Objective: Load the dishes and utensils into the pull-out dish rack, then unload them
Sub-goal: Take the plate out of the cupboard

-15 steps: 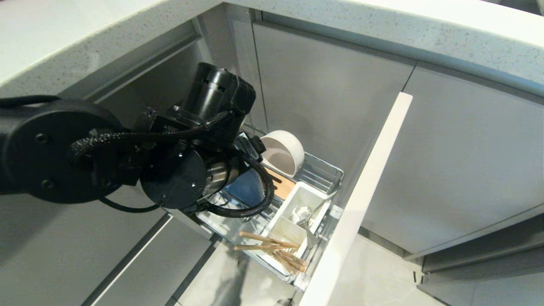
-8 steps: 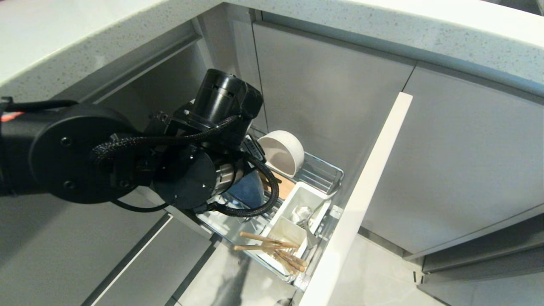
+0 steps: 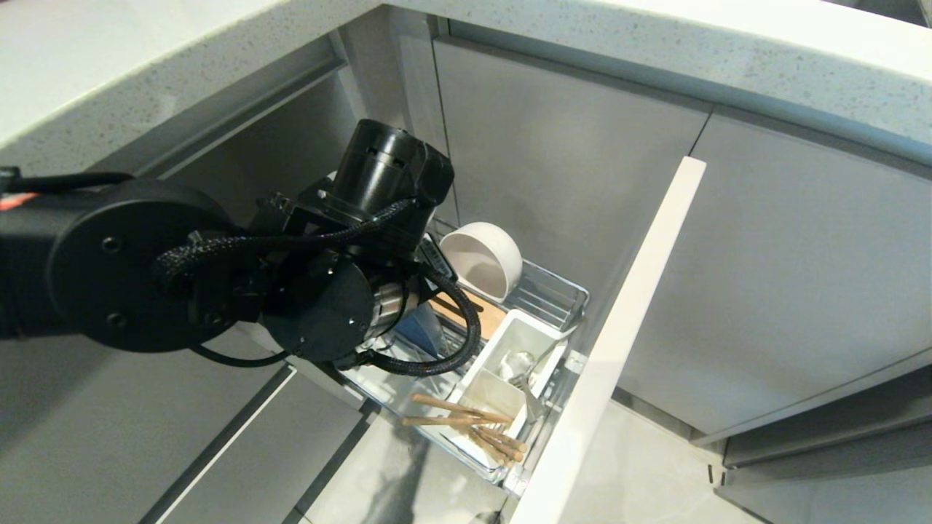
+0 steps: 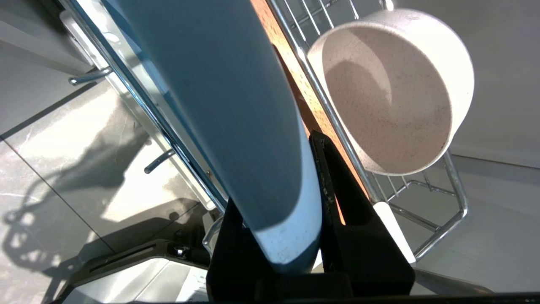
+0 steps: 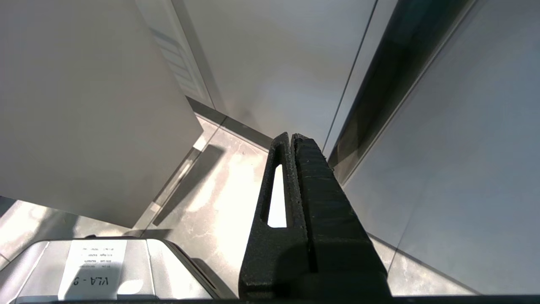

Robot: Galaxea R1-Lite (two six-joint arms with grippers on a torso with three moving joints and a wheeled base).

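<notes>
My left gripper (image 4: 291, 236) is clamped on the rim of the pale blue plate (image 4: 228, 105), which stands on edge in the pull-out dish rack (image 3: 561, 291), so its prongs keep it upright for a clean lift out. The white bowl (image 3: 482, 260) leans on its side just behind; the chopsticks (image 3: 466, 426) and spoon (image 3: 526, 367) sit in the white caddy (image 3: 510, 338), so I judge unloading is starting. Compared with 1 second ago, my jaws have pinched in from wide open and my arm has reached slightly deeper. My right gripper (image 5: 293, 141) is shut on nothing, parked near the floor.
</notes>
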